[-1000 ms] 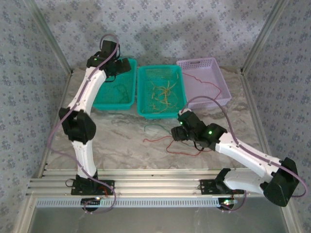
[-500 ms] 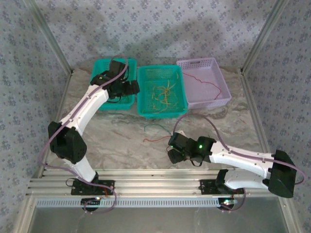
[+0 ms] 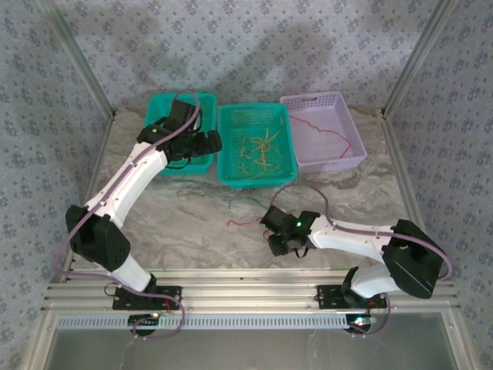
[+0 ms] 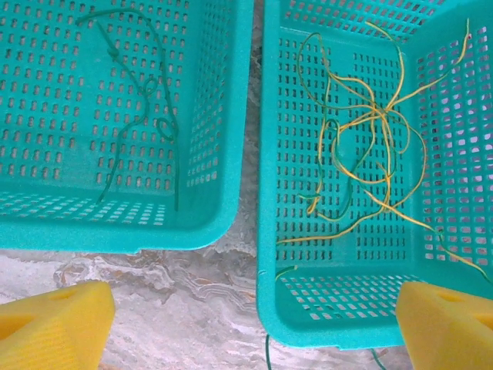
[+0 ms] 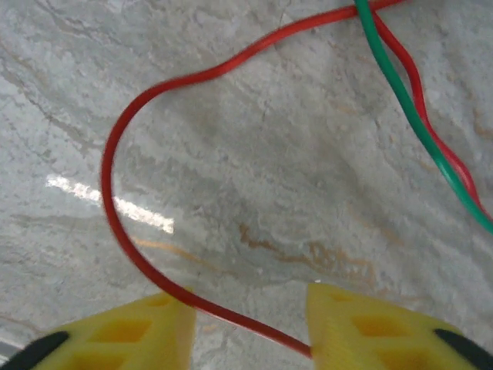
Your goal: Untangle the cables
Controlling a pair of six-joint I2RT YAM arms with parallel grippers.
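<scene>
Step in hand, likely: picking loose red cable off table.

- Left arm reached far over baskets. Left gripper (image 4: 250, 327) was wide apart, held nothing, above gap between left teal basket (image 4: 115, 235) and middle teal basket (image 4: 266, 231).
- Sorted green cable (image 4: 146, 100) lay in left one, yellow cables (image 4: 370, 131) bunched in middle one.
- Right arm bent low over marble table (image 5: 269, 193). Right gripper (image 5: 250, 324) fingers were apart, loose red cable (image 5: 112, 177) between them, not pinched.
- Loose green cable (image 5: 400, 100) crossed it.

Next: squeeze, lift slowly, pull red free of green.

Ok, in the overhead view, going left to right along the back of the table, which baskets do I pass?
left teal basket → middle teal basket with yellow wires → purple basket with a red wire
</scene>
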